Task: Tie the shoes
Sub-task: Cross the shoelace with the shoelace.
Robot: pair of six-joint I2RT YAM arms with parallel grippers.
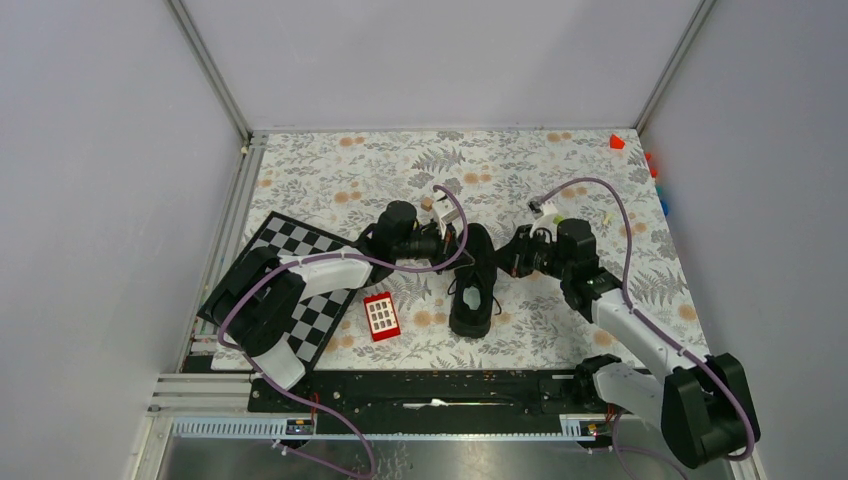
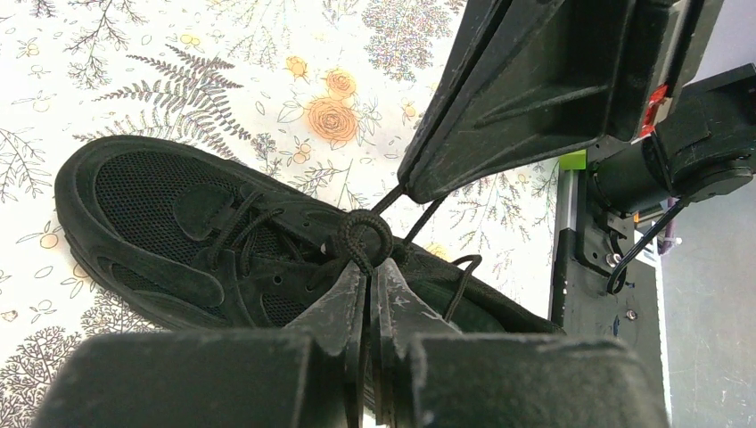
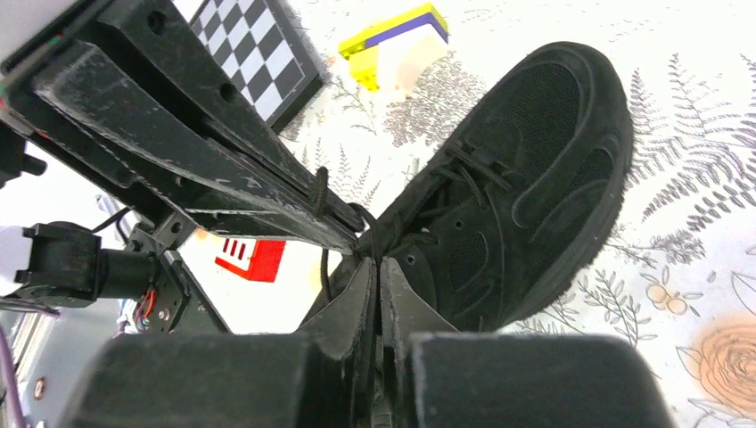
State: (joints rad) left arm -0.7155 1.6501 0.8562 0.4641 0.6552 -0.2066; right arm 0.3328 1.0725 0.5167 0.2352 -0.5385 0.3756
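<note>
Black sneaker (image 1: 471,290) lies mid-surface (image 1: 560,170), toe to 12 o'clock; left end effector (image 2: 368,267), from 10 o'clock, and right end effector (image 3: 375,266), from 2 o'clock, are both clenched on its laces (image 2: 364,234).

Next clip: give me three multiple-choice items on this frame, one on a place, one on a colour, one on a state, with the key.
1. The red block lies: A) between the checkerboard and the sneaker; B) inside the sneaker; C) against the far wall.
2. The sneaker is: A) white; B) black; C) red.
3. The left claw and right claw are: A) both wide open; B) both shut on the laces; C) one open, one shut.
Key: 1 A, the top view shows it between them; 2 B, its upper and sole are black; 3 B, each wrist view shows its claw pinched shut on lace.
</note>
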